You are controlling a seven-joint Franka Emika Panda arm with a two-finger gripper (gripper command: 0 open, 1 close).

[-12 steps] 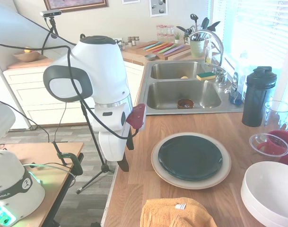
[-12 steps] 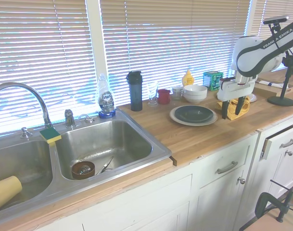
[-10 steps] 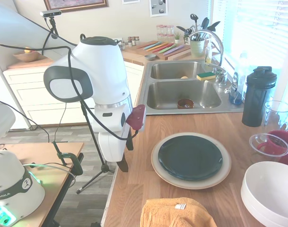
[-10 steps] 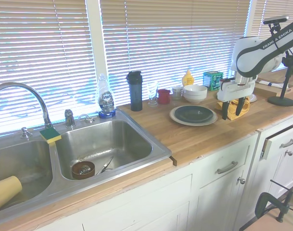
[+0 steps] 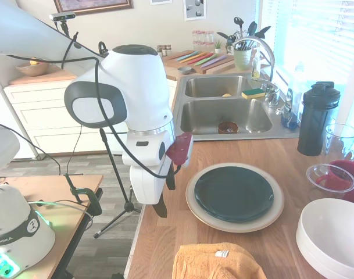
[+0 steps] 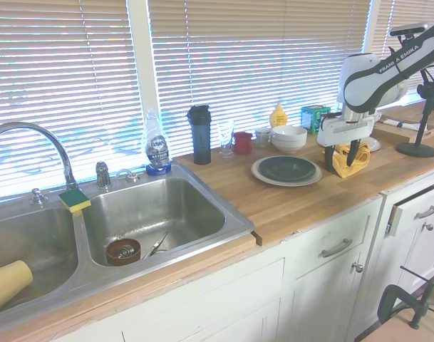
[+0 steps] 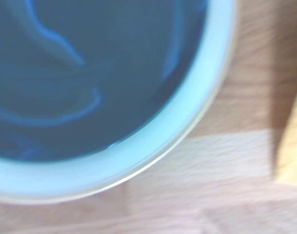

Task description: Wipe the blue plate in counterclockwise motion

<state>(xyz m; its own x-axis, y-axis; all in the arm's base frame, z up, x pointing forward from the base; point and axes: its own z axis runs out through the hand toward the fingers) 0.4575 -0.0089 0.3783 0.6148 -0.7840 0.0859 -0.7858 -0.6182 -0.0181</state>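
The blue plate is dark and glossy and lies on a larger beige plate on the wooden counter. It also shows in the second exterior view as the blue plate. In the wrist view the blue plate fills most of the picture. My gripper hangs above the counter's edge, just left of the plates. Seen from the other side, the gripper is open with nothing between its fingers. An orange towel lies crumpled on the counter in front of the plates, and this towel sits just behind the fingers.
Stacked white bowls stand right of the plates. Behind them are a glass bowl, a red cup and a black shaker bottle. The steel sink lies further back. The counter's edge drops off at the left.
The arm has shifted toward the plates: right in the first exterior view, left in the second. The gripper stays open and empty. Plates and towel have not moved.
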